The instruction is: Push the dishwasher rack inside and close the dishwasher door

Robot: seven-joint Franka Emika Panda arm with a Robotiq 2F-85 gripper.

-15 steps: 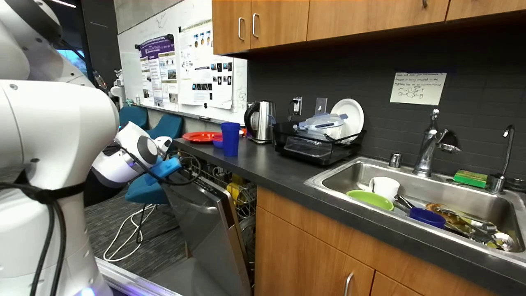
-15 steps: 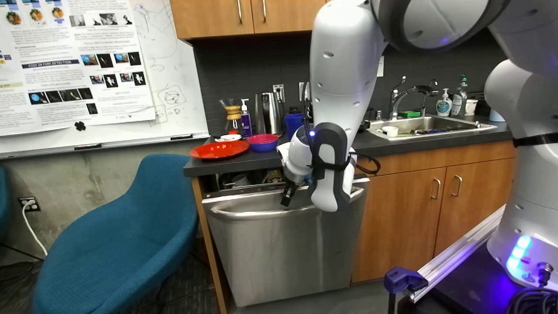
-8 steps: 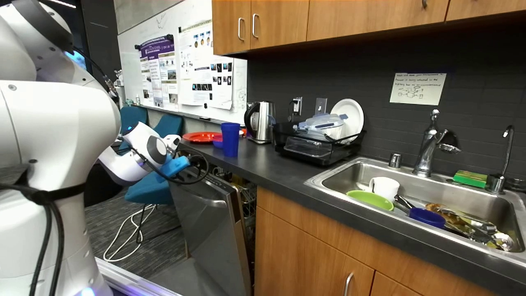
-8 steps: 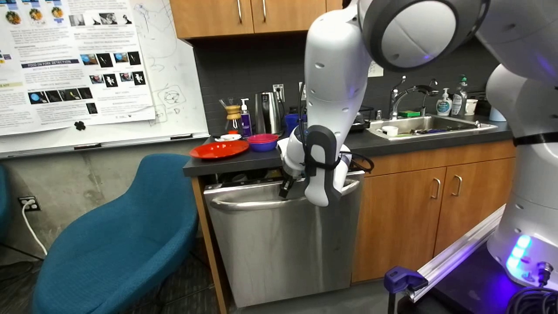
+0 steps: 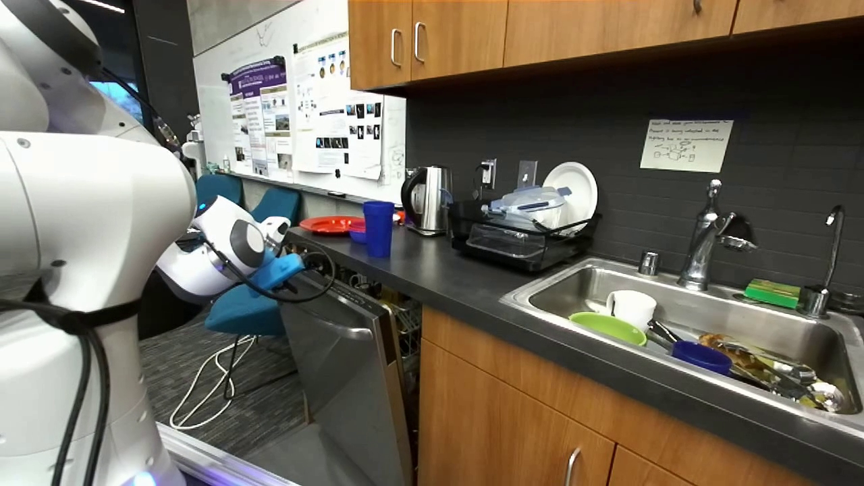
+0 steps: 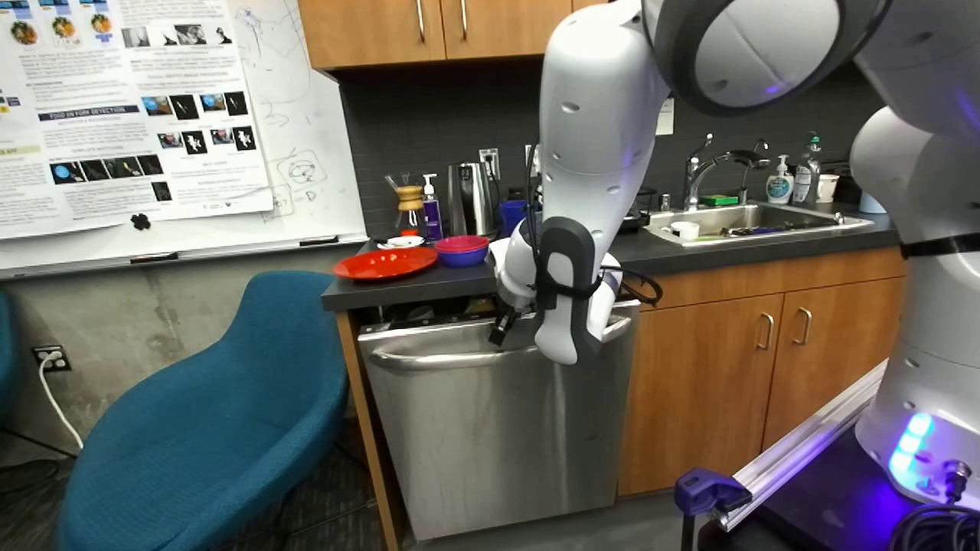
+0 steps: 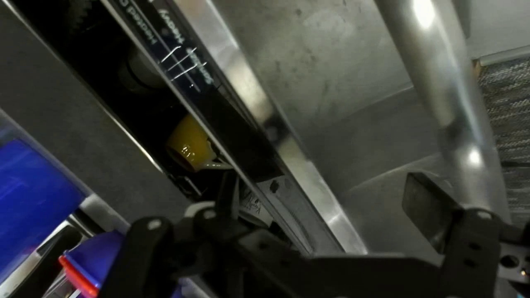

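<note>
The gripper [image 7: 325, 192] is at the dishwasher door [image 6: 505, 436] with its jaws spread, one to each side of the top edge in the wrist view. The door is ajar, tilted outward. Behind it, the dishwasher rack [image 5: 409, 329] shows in part, below the edge of the surface [image 5: 432, 270].

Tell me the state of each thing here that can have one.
Dishwasher door: partly open, leaning outward.
Dishwasher rack: mostly hidden behind the door; can't tell if fully in.
Gripper: open, contact with door unclear.
Upper cabinet doors: shut.
Lower cabinet doors: shut.
Faucet: no running water visible.
Sink: holding dishes.
Blue tumbler: upright.
</note>
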